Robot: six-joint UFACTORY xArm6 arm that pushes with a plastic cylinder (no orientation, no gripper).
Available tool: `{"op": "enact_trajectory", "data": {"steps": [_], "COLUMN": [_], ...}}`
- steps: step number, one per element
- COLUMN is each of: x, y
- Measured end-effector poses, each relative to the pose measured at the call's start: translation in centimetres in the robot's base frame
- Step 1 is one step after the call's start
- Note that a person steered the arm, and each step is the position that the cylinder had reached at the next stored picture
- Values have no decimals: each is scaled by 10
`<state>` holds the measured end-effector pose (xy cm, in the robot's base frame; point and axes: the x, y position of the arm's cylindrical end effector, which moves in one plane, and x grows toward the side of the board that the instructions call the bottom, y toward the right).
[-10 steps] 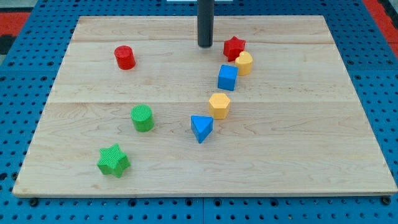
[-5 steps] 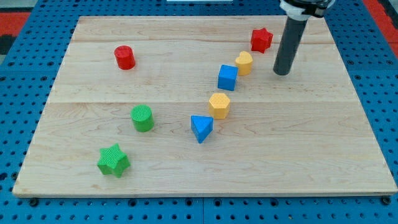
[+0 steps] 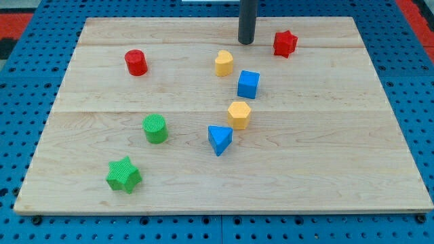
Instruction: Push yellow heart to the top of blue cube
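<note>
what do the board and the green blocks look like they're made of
The board looks like pale unfinished wood: visible grain and plank seams. The green cylinder and green star look like matte plastic, possibly 3D-printed, given fine ridged lines on their tops; the material is not certain.

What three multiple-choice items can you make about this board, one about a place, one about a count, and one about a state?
1. Where is my tip relative to the yellow heart?
A. toward the view's top and right of it
B. toward the view's bottom and left of it
C. resting on top of it

2. How many green blocks are on the board?
A. one
B. two
C. three

3. Does the yellow heart touch the blue cube?
A. yes, pressed against it
B. no, there is a gap
C. it lies on top of it

Answers:
1 A: the rod ends above and right of the heart.
2 B: a green cylinder and a green star.
3 B: bare wood shows between them.
</note>
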<state>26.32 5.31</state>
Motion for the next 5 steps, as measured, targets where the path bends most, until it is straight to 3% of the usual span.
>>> {"op": "enact_trajectory", "data": {"steps": [1, 2, 3, 5], "x": [13, 53, 79, 65], "y": [-43, -111, -91, -22]}}
